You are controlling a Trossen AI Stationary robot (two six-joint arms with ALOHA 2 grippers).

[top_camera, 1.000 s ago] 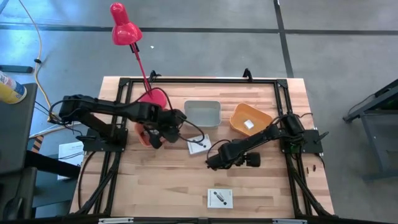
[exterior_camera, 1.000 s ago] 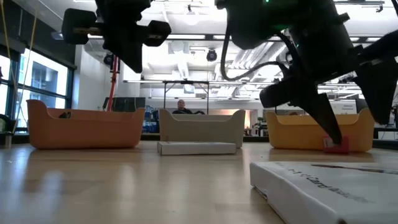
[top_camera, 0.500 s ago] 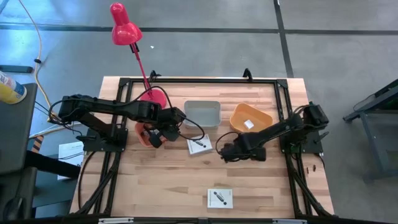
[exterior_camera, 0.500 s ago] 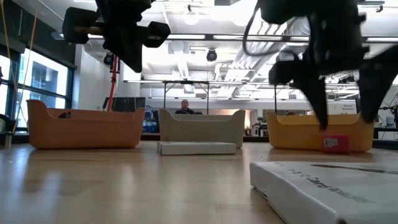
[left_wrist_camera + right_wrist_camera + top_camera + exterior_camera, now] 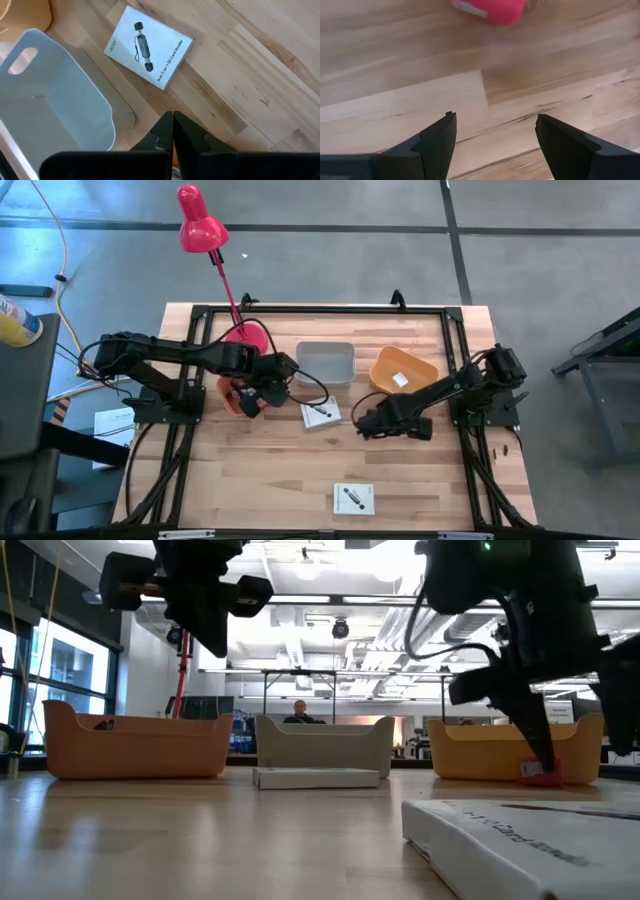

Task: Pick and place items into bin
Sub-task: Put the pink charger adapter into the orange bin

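Note:
A tiny pink block lies on the wooden table; it also shows in the right wrist view. My right gripper is open and empty low over the table, with the block just ahead of its fingertips. One finger stands in front of the block in the low view. My left gripper is shut and empty, raised over the left orange bin. One white packet lies flat near the grey bin, another near the front edge. A white block lies in the right orange bin.
A red desk lamp stands at the far left with its base on the table. The three bins stand in a row across the far half. A black frame runs round the table. A person shows in the room behind.
My right gripper has gone toward the table's far right, away from the near packet. It rose clear of the pink block, then came down again beside it. The pink block lies where it was.

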